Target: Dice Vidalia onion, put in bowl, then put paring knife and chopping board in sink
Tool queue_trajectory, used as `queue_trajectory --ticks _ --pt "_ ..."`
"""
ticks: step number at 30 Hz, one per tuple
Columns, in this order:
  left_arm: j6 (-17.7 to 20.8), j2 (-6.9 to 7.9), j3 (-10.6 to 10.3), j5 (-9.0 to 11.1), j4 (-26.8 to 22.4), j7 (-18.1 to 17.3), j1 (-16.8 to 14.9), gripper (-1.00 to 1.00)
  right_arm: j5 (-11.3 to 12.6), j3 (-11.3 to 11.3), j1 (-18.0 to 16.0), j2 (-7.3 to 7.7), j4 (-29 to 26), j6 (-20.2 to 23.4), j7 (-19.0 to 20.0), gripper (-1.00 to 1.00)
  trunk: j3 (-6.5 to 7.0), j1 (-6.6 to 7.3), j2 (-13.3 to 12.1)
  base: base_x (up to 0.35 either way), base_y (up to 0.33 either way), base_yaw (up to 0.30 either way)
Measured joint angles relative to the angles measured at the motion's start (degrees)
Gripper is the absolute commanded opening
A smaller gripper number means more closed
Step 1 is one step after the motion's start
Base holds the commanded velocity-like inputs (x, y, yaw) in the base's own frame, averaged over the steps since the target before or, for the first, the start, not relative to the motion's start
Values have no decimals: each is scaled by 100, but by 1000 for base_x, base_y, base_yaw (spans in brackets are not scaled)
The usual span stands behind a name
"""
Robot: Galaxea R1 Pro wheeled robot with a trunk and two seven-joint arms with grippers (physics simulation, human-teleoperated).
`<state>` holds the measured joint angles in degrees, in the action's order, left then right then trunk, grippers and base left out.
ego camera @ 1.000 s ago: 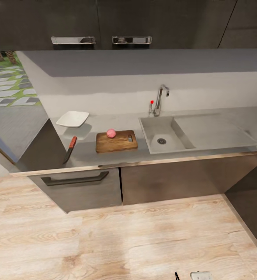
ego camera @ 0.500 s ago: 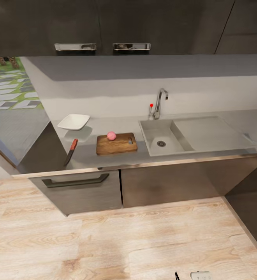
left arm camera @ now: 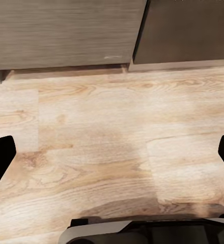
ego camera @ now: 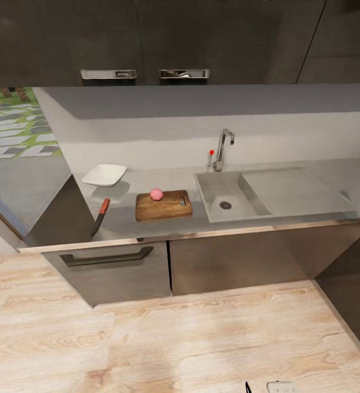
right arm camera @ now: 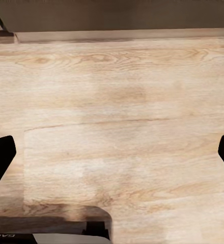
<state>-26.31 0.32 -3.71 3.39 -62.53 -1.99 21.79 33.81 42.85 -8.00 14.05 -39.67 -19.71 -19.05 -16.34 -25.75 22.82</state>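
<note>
In the head view the pinkish-red Vidalia onion (ego camera: 156, 194) rests on the dark brown chopping board (ego camera: 168, 208), which lies on the grey countertop (ego camera: 124, 221) just left of the sink (ego camera: 214, 187). The paring knife (ego camera: 100, 216) with its red-orange handle lies left of the board near the counter's front edge. Behind the knife stands the white bowl (ego camera: 104, 174). The sink basin holds nothing but its round drain. My left gripper (left arm camera: 112, 157) and right gripper (right arm camera: 112, 157) are both open, fingertips wide apart, hanging over the wooden floor well away from the counter.
A chrome gooseneck tap (ego camera: 222, 147) stands behind the sink, with a drainboard (ego camera: 294, 191) to its right. Dark cabinets with a drawer handle (ego camera: 106, 256) sit below the counter. Light wood floor (ego camera: 191, 338) stretches between me and the cabinets. Dark wall cupboards hang above.
The whole head picture has shifted: the counter now sits a little lower and smaller, so the camera has moved. Onion, board, knife and bowl keep their places on the counter.
</note>
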Motion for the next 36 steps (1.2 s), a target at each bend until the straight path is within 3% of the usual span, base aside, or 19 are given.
queue_trajectory --ticks 36 --pt "0 0 0 2 57 0 0 100 0 0 0 -1 0 0 0 100 331 0 0 0 0 0"
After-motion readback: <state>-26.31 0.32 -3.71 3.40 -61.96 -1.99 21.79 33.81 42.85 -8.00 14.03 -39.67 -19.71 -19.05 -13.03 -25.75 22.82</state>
